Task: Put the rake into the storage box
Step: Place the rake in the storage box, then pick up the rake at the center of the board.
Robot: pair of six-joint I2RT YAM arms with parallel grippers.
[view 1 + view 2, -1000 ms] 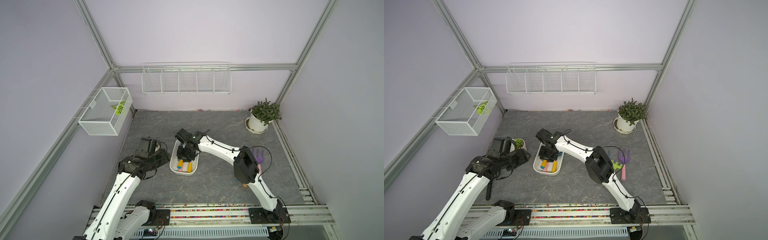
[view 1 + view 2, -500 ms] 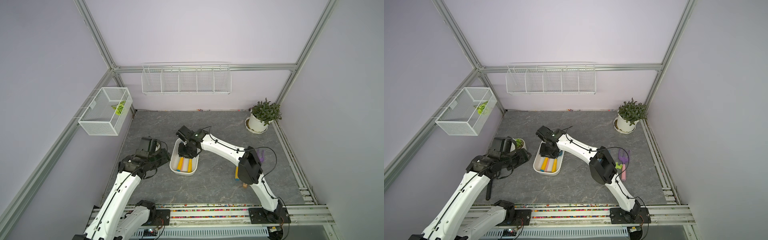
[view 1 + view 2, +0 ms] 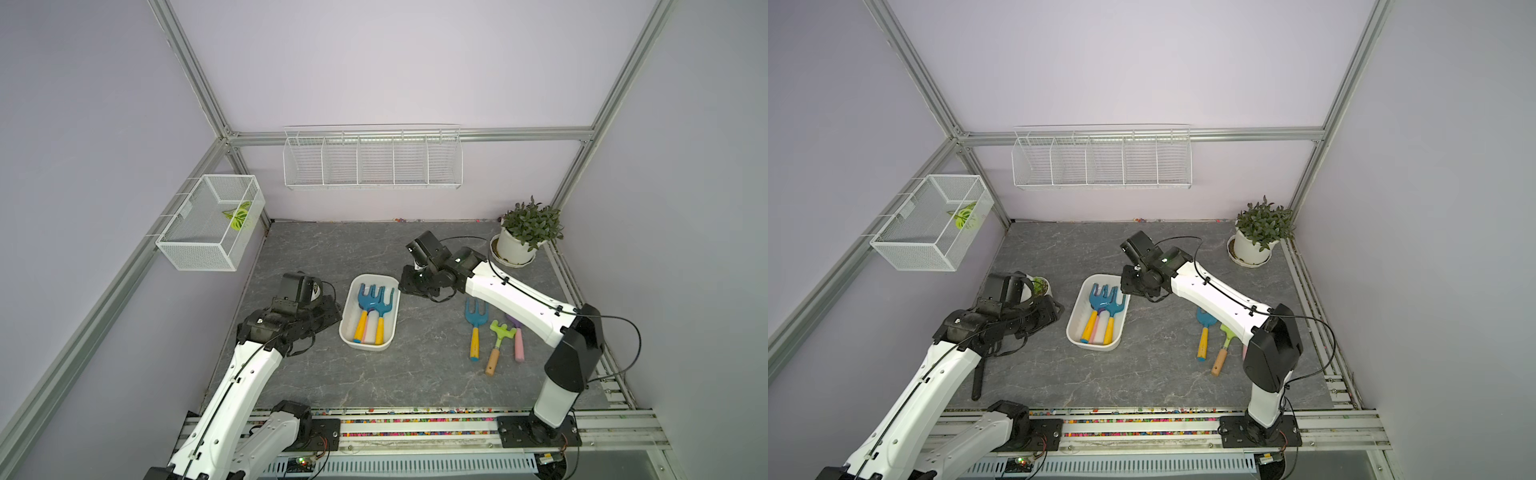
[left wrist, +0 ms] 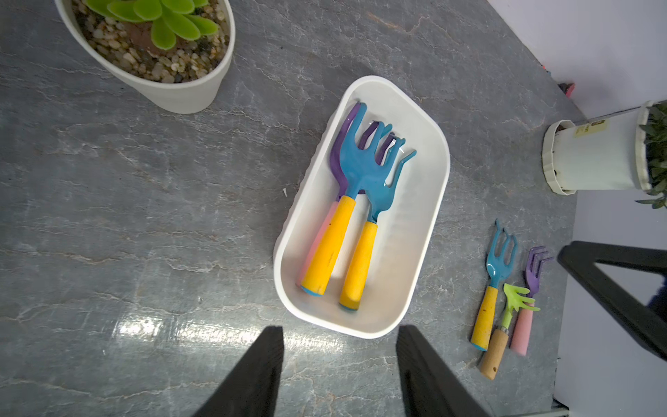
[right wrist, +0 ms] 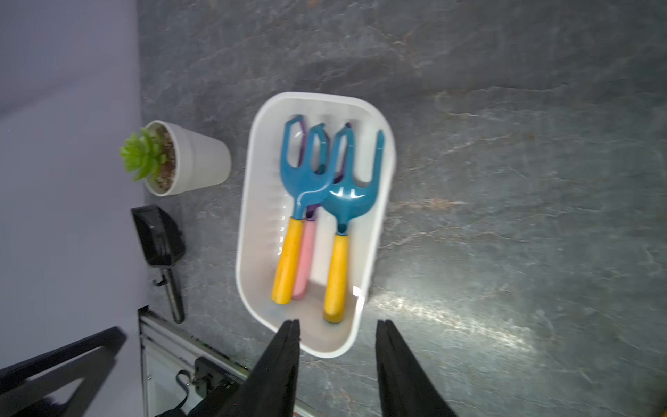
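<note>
Both grippers stand open and empty, the right gripper (image 5: 337,326) hovering at the storage box's (image 3: 371,276) rim, the left gripper (image 4: 339,330) just beside the box. Two glossy blue rakes (image 4: 362,169) with yellow handles lie inside, stacked over a purple one (image 4: 337,151); three loose rakes (image 3: 501,332) lie well apart from the box. Another rake dropped onto that pile could ride up and slide over the shallow rim

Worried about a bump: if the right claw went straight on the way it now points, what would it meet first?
Probably the storage box: its near end rim sits just ahead of the right claw, before the yellow rake handles inside. Height above it is unclear.
</note>
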